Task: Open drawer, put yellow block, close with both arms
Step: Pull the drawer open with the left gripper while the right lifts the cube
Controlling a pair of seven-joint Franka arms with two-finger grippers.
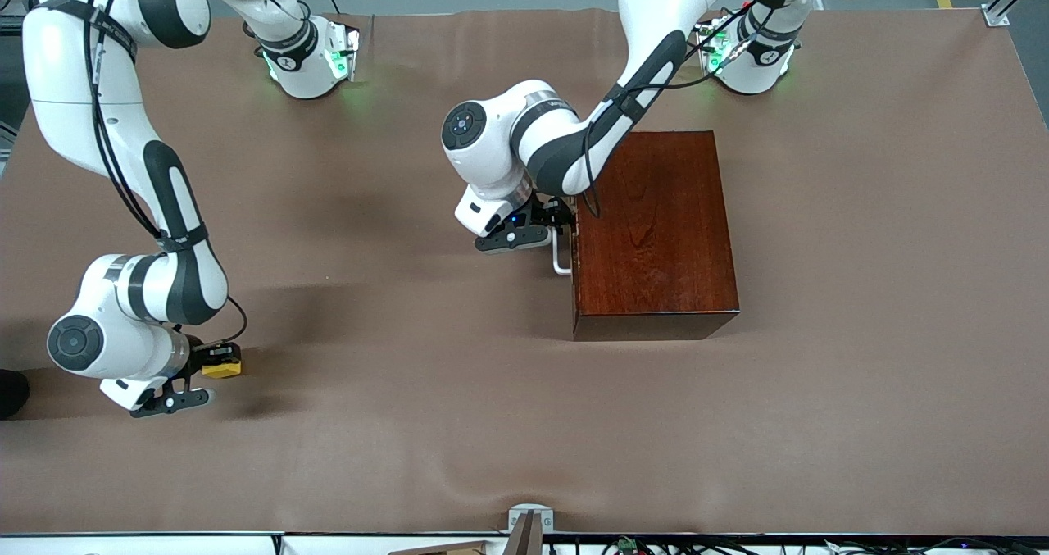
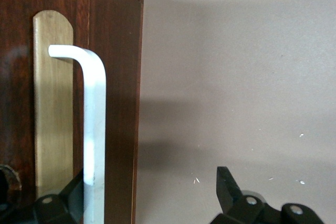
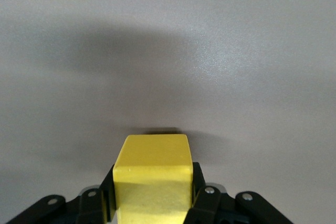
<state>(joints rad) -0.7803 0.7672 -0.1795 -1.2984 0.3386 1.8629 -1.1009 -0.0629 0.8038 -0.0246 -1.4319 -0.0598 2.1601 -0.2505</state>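
The right end effector (image 1: 215,366) is low at the right arm's end of the table (image 1: 860,211), its black fingers (image 3: 202,203) pinched on the two sides of the yellow block (image 3: 152,179), a small plain cube with matte faces and sharp edges. The right arm reaches down from its base with the elbow bent and the wrist turned down, so the fingers point nearly straight at the table.

The left end effector (image 1: 564,223) is at the front of the drawer (image 2: 113,103), its fingers (image 2: 226,184) spread on either side of the white handle (image 2: 94,129); one finger sits against the bar and the other stands clear of it. The handle is a smooth U-shaped bar on a pale wooden plate. The left arm comes down from its base, folded at the elbow above the box (image 1: 656,227), a glossy dark mahogany block with visible grain. The drawer is flush with the box, shut. The table is covered in a dull brown sheet with slight wrinkles.
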